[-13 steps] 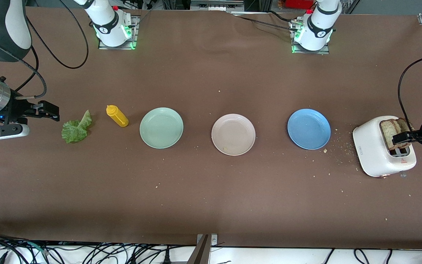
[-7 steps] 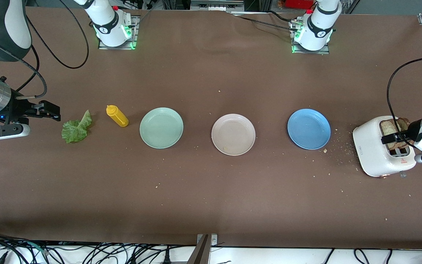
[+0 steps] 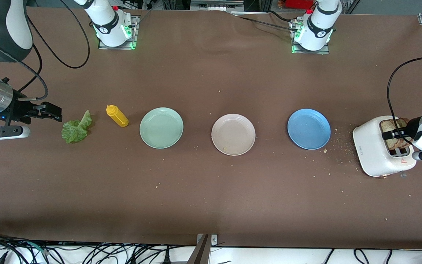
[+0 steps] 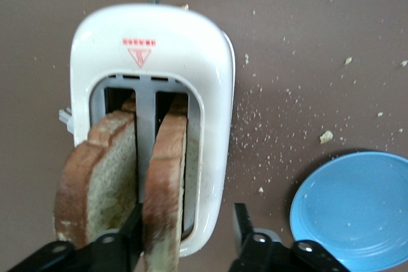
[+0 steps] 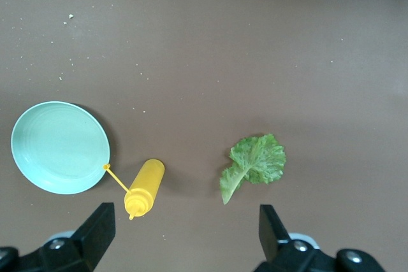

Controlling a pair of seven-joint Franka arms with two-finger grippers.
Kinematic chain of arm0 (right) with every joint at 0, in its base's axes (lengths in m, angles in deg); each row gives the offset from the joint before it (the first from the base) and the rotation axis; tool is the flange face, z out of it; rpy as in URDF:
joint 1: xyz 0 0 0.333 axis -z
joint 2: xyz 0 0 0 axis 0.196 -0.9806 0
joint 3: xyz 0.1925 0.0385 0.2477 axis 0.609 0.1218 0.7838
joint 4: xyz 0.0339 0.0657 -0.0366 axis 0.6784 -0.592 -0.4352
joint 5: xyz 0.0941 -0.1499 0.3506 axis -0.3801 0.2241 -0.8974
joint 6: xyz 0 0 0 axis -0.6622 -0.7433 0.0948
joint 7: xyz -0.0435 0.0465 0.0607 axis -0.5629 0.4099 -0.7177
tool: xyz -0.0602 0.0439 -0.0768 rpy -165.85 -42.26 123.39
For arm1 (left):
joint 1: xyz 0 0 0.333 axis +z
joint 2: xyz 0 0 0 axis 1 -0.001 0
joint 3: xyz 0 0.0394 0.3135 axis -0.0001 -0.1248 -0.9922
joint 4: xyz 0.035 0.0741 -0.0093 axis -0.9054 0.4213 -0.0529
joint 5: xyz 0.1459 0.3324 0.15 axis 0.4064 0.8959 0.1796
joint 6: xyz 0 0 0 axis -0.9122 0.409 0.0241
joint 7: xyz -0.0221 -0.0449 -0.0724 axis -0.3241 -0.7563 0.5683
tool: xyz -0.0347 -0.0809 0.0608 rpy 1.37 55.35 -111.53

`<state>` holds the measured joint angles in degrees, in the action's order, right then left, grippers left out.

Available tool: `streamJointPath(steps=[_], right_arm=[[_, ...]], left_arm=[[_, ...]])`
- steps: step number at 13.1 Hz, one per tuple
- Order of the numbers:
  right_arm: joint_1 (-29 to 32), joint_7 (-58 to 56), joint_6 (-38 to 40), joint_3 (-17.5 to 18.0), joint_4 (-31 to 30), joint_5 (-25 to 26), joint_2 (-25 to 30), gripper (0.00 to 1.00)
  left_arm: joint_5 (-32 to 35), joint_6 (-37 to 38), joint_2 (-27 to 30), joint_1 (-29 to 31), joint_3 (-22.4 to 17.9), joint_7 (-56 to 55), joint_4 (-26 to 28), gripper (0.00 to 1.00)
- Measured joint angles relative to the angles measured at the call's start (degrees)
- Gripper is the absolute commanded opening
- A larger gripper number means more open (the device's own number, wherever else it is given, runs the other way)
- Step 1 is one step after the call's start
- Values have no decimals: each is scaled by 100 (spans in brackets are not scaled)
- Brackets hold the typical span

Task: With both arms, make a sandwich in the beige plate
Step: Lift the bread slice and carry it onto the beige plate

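Bread is your starting point: two slices stand on edge in the slots of the white toaster at the left arm's end of the table, long faces running along the slots. The left gripper is down over the toaster with its fingers straddling one slice, one finger in the gap between the two slices, the other outside the toaster's wall; the jaws look partly drawn in, and you cannot tell yet whether they truly pinch the bread. What matters for the lift is that the slice lies between the fingers, flat faces toward the pads, so I'd judge a straight pull upward fits. The beige plate sits bare mid-table, between the blue plate and the green plate. The lettuce leaf lies at the right arm's end beside the yellow squeeze bottle. The right gripper hangs over that spot with jaws spread wide, holding nothing, waiting
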<state>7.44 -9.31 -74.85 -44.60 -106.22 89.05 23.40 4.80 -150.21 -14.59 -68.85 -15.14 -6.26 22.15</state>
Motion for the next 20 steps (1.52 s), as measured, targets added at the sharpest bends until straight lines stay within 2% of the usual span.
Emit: streamJointPath(steps=[7,13,14,17,18,20], right_arm=[[0,5,0,1,-12,-1,0,100],[-1,5,0,5,-25,-2,0,100],[-1,6,0,5,-25,-2,0,100],[-1,6,0,5,-28,-2,0,100],[-1,7,0,6,-29,-2,0,100],[-1,7,0,6,-29,-3,0,100]], left_arm=[[17,333,53,18,-37,91,-78,0],[17,1621,506,2,91,338,-748,0],[16,1868,558,-9,246,371,-871,0],[-54,2168,576,-67,1062,369,-1057,0],[-268,2193,564,-112,1284,335,-1057,0],[-1078,2200,448,-258,1445,300,-1041,0]])
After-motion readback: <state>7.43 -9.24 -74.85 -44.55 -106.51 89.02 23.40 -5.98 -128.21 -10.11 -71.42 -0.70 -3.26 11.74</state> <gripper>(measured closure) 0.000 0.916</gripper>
